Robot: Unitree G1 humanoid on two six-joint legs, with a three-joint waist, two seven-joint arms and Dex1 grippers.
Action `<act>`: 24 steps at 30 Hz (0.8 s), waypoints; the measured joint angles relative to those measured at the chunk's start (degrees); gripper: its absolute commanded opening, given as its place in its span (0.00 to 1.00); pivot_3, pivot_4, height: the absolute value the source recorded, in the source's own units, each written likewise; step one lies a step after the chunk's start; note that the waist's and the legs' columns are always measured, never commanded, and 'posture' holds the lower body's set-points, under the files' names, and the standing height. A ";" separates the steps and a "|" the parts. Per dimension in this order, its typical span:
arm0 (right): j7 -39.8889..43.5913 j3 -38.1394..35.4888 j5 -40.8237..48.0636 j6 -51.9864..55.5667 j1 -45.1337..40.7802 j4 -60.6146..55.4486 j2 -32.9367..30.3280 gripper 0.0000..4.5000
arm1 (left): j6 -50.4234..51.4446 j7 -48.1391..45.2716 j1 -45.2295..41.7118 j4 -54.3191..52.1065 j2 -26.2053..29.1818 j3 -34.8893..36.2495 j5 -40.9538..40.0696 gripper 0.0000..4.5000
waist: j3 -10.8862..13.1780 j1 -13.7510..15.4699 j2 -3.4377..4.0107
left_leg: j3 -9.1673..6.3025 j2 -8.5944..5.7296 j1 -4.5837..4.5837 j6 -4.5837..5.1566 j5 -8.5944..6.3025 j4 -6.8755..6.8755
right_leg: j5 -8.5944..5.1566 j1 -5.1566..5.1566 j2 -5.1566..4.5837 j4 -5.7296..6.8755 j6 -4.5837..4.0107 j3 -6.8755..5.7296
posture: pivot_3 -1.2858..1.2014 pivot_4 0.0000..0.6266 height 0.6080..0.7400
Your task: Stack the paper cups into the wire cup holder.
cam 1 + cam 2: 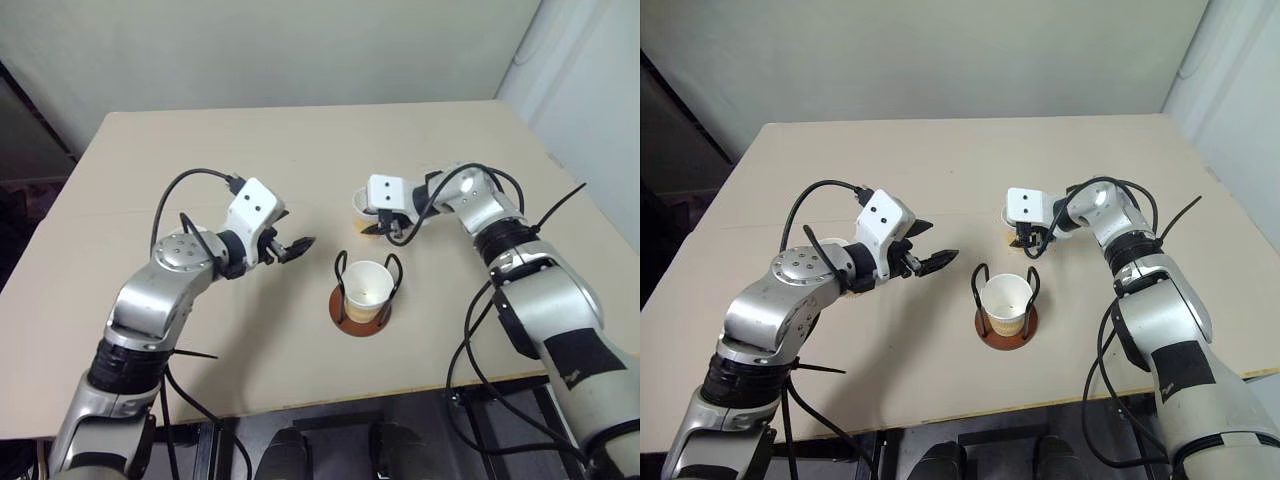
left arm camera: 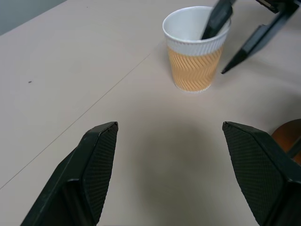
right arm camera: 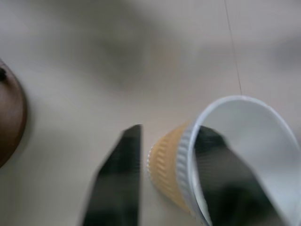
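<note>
One paper cup [image 1: 367, 290] already sits upright in the wire cup holder [image 1: 361, 318] near the front of the bench [image 1: 200, 160]. A second cup [image 2: 195, 48] stands just behind the holder and has yet to go in; I judge the job partly done. My right end effector [image 3: 164, 183] straddles that cup's wall, one finger inside the rim and one outside, narrowing to a pinch. My left end effector [image 2: 188, 174] hovers spread wide and empty, pointing toward the cup.
</note>
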 measured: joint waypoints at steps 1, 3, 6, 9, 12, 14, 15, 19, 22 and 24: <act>0.23 -0.05 -0.12 -0.40 -0.05 0.00 -0.04 0.07 | -0.04 -0.17 0.19 -0.04 0.11 0.00 0.01 0.85 | 0.00 -0.02 0.00 | 0.00 0.00 0.01 0.00 0.00 0.02 | 0.00 0.00 0.01 0.02 0.00 0.00 | 0.52 0.24 1.00; 1.80 -0.38 -0.01 -1.19 -0.13 -0.43 -0.42 0.01 | -0.38 -0.64 0.31 -0.15 0.50 0.12 -0.01 0.85 | 0.00 -0.02 0.00 | 0.00 0.00 0.03 -0.02 0.02 0.03 | 0.00 0.00 0.05 0.05 0.00 -0.01 | 0.52 0.24 1.00; 6.94 -1.61 2.24 -1.63 -0.11 -4.34 -2.28 0.01 | -1.33 -2.28 0.33 -0.54 1.92 1.49 -0.53 0.85 | 0.00 -0.03 0.00 | 0.04 -0.04 0.03 -0.06 0.04 0.03 | 0.01 -0.01 0.12 0.08 -0.02 -0.03 | 0.52 0.24 1.00; 13.96 -4.96 7.61 0.53 0.01 -14.57 -7.24 0.01 | -2.70 -5.98 0.64 -2.05 4.93 4.39 -2.08 0.85 | 0.00 0.03 0.00 | 0.09 -0.11 -0.01 -0.29 0.15 0.07 | 0.00 0.03 0.24 0.03 -0.04 -0.06 | 0.52 0.24 1.00; 22.65 -8.95 19.10 11.95 1.20 -32.68 -14.13 0.01 | -2.91 -13.25 0.96 -4.72 9.40 9.88 -8.27 0.85 | 0.00 0.00 0.00 | 0.44 -0.08 -0.17 -0.85 0.30 0.07 | -0.10 0.02 0.52 -0.02 -0.19 -0.05 | 0.52 0.24 1.00; 25.04 -9.42 28.64 20.38 2.65 -44.15 -19.96 0.01 | -2.22 -18.68 1.43 -6.94 12.79 13.09 -13.33 0.85 | -0.02 0.09 -0.03 | 0.45 0.00 -0.09 -0.98 0.24 0.08 | -0.25 0.11 0.96 -0.03 -0.43 0.00 | 0.52 0.24 1.00; 25.52 -9.42 34.32 24.89 4.26 -50.51 -23.32 0.01 | -1.59 -21.91 1.90 -8.25 14.77 14.40 -16.28 0.85 | -0.02 0.15 -0.04 | 0.43 0.04 -0.05 -1.03 0.21 0.08 | -0.34 0.19 1.01 -0.04 -0.49 0.04 | 0.52 0.24 1.00; 26.07 -8.79 46.64 35.68 9.89 -65.87 -27.18 0.01 | -1.33 -31.42 3.87 -10.34 20.11 15.55 -21.83 0.85 | -0.03 -0.29 -0.05 | 0.50 0.07 0.47 -1.03 0.12 0.08 | -0.51 0.43 1.10 0.07 -0.41 0.24 | 0.52 0.24 1.00; 26.01 -7.48 46.93 38.62 13.03 -71.26 -26.62 0.01 | -2.23 -36.76 6.09 -10.19 23.79 14.35 -21.68 0.85 | -0.03 -0.85 -0.05 | 0.48 0.15 0.81 -0.33 -0.18 0.07 | -0.59 0.52 1.11 0.14 -0.80 0.48 | 0.52 0.24 1.00; 25.80 -6.39 44.91 38.52 14.00 -72.35 -25.59 0.01 | -3.34 -38.15 6.32 -9.63 24.46 13.66 -21.12 0.85 | -0.03 -1.00 -0.05 | 0.45 0.16 1.00 -0.17 -0.09 0.07 | -0.51 0.61 1.15 0.15 -0.96 0.55 | 0.52 0.24 1.00</act>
